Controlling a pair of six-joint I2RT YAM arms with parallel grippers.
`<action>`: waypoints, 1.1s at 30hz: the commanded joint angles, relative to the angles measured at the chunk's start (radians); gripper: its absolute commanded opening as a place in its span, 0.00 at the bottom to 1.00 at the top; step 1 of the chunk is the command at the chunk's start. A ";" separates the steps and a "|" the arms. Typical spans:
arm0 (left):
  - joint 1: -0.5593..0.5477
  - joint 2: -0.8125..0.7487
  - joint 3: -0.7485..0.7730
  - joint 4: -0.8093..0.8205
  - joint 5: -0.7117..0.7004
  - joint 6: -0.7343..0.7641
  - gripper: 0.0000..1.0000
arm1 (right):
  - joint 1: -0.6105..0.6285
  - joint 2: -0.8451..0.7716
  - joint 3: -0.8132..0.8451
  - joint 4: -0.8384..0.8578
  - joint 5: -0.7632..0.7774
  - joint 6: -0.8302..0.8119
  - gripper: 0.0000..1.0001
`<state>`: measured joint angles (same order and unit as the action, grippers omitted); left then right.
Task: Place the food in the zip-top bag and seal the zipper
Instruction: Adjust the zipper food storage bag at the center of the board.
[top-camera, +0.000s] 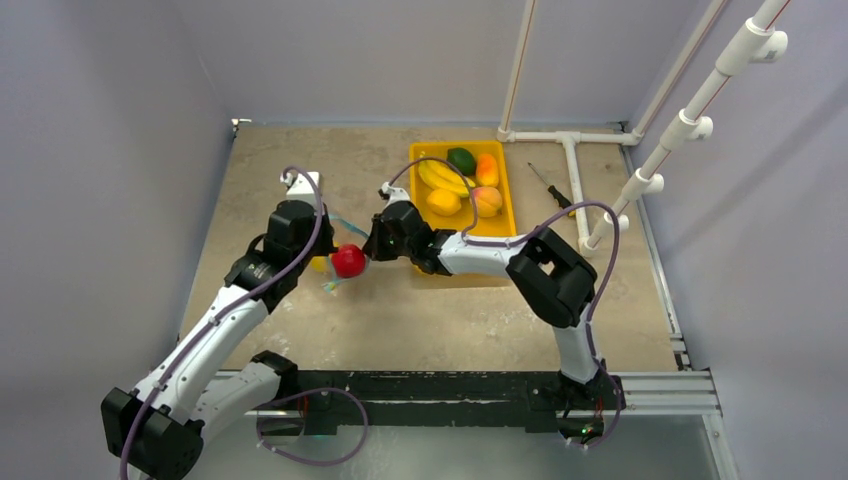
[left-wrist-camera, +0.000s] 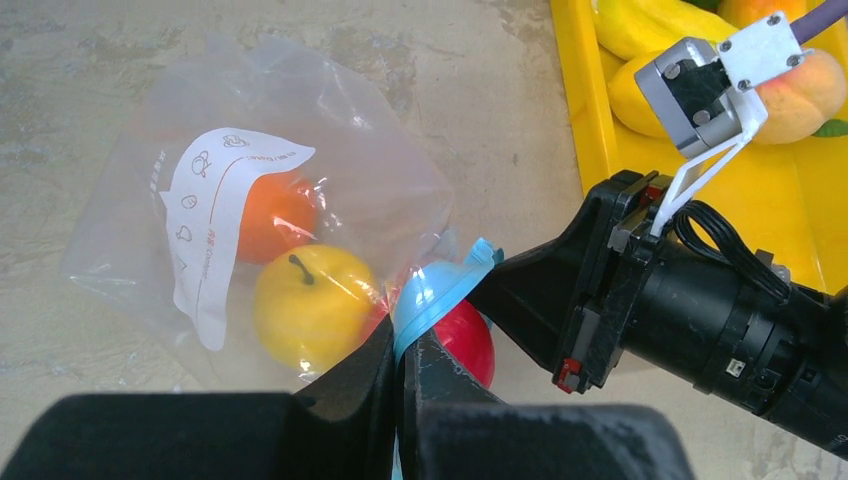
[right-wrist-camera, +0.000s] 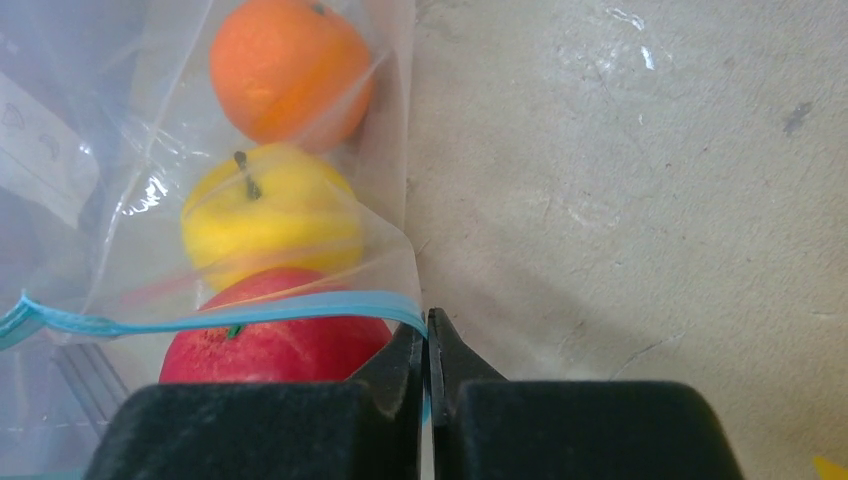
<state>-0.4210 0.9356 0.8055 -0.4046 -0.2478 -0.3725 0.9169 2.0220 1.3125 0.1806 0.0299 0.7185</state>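
Observation:
The clear zip-top bag (left-wrist-camera: 250, 170) lies on the table and holds an orange (left-wrist-camera: 275, 215), a yellow fruit with a dark stem (left-wrist-camera: 310, 305) and a red apple (left-wrist-camera: 465, 340) at its mouth. My left gripper (left-wrist-camera: 403, 360) is shut on the teal-blue zipper (left-wrist-camera: 435, 295). My right gripper (right-wrist-camera: 427, 345) is shut on the zipper (right-wrist-camera: 250, 312) at the bag's corner, beside the red apple (right-wrist-camera: 270, 345). In the top view the red apple (top-camera: 348, 261) sits between the two grippers. Bananas (top-camera: 440, 177), an avocado (top-camera: 461, 159), a mango (top-camera: 487, 168), a lemon (top-camera: 443, 202) and a peach (top-camera: 487, 201) lie apart from the bag.
Those fruits lie in a yellow tray (top-camera: 493, 228) to the right of the bag, under my right forearm. A screwdriver (top-camera: 550, 187) lies beside the tray. White pipes (top-camera: 575, 170) run along the back right. Walls close in the table on three sides.

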 joint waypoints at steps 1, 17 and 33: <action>0.004 -0.054 -0.001 0.053 -0.004 0.012 0.00 | -0.001 -0.109 -0.041 0.060 -0.005 0.002 0.00; 0.002 -0.062 0.213 -0.147 -0.065 0.022 0.00 | -0.015 -0.368 0.019 -0.105 0.065 -0.161 0.00; 0.002 0.008 0.506 -0.432 0.092 0.040 0.00 | -0.077 -0.429 0.305 -0.361 -0.011 -0.308 0.00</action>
<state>-0.4210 0.9245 1.2350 -0.7650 -0.2386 -0.3538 0.8558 1.6394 1.5162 -0.1135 0.0467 0.4671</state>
